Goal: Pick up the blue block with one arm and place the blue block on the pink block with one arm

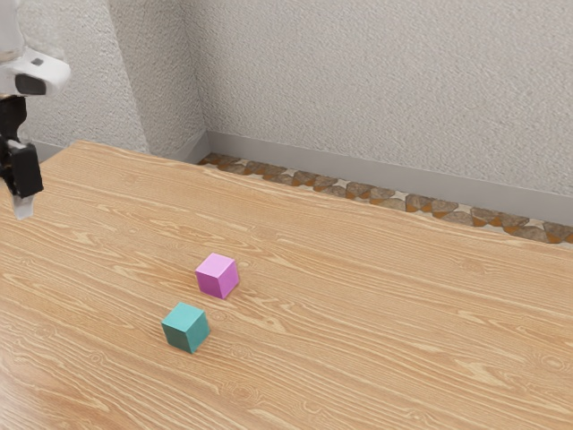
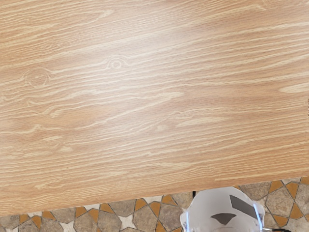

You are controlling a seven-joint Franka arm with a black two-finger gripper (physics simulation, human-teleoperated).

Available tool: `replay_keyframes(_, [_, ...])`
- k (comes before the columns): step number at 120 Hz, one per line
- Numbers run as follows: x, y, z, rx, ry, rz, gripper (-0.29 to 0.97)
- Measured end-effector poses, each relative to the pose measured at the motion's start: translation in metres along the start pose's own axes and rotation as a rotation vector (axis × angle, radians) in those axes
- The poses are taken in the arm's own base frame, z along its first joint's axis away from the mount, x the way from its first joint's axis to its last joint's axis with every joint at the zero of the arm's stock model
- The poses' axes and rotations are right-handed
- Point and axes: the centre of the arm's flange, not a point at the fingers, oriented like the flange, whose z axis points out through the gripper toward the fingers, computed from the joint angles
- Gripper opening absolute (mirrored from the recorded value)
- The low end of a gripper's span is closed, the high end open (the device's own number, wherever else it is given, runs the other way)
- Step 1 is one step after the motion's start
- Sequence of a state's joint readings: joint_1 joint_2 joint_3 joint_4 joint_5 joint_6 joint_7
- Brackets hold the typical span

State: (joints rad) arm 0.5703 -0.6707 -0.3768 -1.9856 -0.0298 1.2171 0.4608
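Note:
The blue block (image 1: pixel 185 327), teal in shade, sits on the wooden table (image 1: pixel 376 296) toward the front. The pink block (image 1: pixel 218 275) rests just behind it, slightly toward the exterior view's right, with a small gap between the two. My gripper (image 1: pixel 21 204) hangs above the table at the exterior view's far left edge, well away from both blocks, and holds nothing. Part of the hand is cut off by the view's edge.
The table's wood top (image 2: pixel 145 96) lies under my hand in the wrist view, with its edge, the tiled floor (image 2: pixel 96 217) and the arm's white base (image 2: pixel 222 212) beyond. Grey textured walls (image 1: pixel 376 81) stand behind the table, with a corner at the back left.

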Motion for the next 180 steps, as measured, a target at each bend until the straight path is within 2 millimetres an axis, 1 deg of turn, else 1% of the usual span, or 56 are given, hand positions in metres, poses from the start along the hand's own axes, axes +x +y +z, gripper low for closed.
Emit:
replay_keyframes(7, [0.007, 0.003, 0.059, -0.045, -0.045, -0.028, 0.68])
replay_keyframes(15, [0.012, 0.011, 0.114, -0.055, -0.07, -0.051, 0.68])
replay_keyframes(20, [0.014, 0.014, 0.143, -0.058, -0.07, -0.069, 0.68])
replay_keyframes(23, [0.017, 0.017, 0.155, -0.05, -0.067, -0.074, 0.68])
replay_keyframes(28, [0.027, 0.025, 0.169, -0.008, -0.065, -0.081, 0.68])
replay_keyframes(33, [0.042, 0.037, 0.18, 0.043, -0.068, -0.075, 0.68])
replay_keyframes(37, [0.059, 0.052, 0.192, 0.078, -0.075, -0.052, 0.68])
replay_keyframes(40, [0.069, 0.057, 0.2, 0.08, -0.075, -0.048, 0.68])
replay_keyframes(42, [0.076, 0.056, 0.206, 0.065, -0.072, -0.057, 0.68])
replay_keyframes(49, [0.091, 0.037, 0.224, -0.027, -0.057, -0.124, 0.68])
replay_keyframes(56, [0.1, 0.027, 0.227, -0.069, -0.021, -0.158, 0.68])
replay_keyframes(58, [0.103, 0.027, 0.225, -0.063, -0.012, -0.156, 0.68])
replay_keyframes(63, [0.11, 0.034, 0.214, -0.015, 0.009, -0.119, 0.68])
replay_keyframes(66, [0.113, 0.033, 0.213, -0.012, 0.016, -0.111, 0.68])
replay_keyframes(73, [0.125, 0.022, 0.227, -0.054, 0.017, -0.104, 0.68])
replay_keyframes(81, [0.142, 0.003, 0.26, -0.143, 0.002, -0.106, 0.68])
replay_keyframes(84, [0.145, -0.001, 0.269, -0.157, 0.007, -0.109, 0.68])
replay_keyframes(92, [0.149, -0.007, 0.284, -0.177, 0.036, -0.131, 0.68])
replay_keyframes(101, [0.149, -0.01, 0.293, -0.171, 0.081, -0.154, 0.68])
replay_keyframes(113, [0.155, -0.013, 0.29, -0.134, 0.16, -0.166, 0.68])
replay_keyframes(122, [0.164, -0.013, 0.293, -0.127, 0.203, -0.168, 0.68])
replay_keyframes(132, [0.174, -0.005, 0.298, -0.083, 0.231, -0.197, 0.68])
replay_keyframes(144, [0.181, -0.002, 0.303, -0.092, 0.279, -0.265, 0.68])
replay_keyframes(154, [0.188, 0.007, 0.307, -0.086, 0.312, -0.299, 0.68])
replay_keyframes(170, [0.192, 0.016, 0.312, -0.123, 0.337, -0.309, 0.68])
replay_keyframes(180, [0.189, 0.009, 0.319, -0.166, 0.318, -0.322, 0.68])
